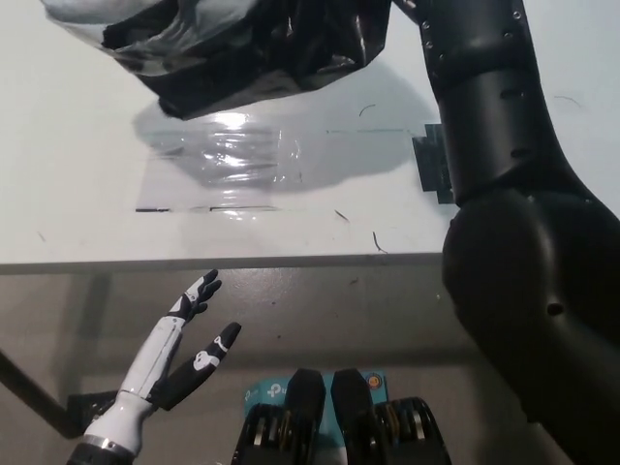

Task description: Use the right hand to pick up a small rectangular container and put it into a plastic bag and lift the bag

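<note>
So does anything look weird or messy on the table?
A little. The black plastic bag hangs crumpled above the white table, throwing a big shadow. A clear plastic sheet lies wrinkled and shiny underneath. Small dark scuffs mark the table near its edge. Nothing looks spilled.
</note>
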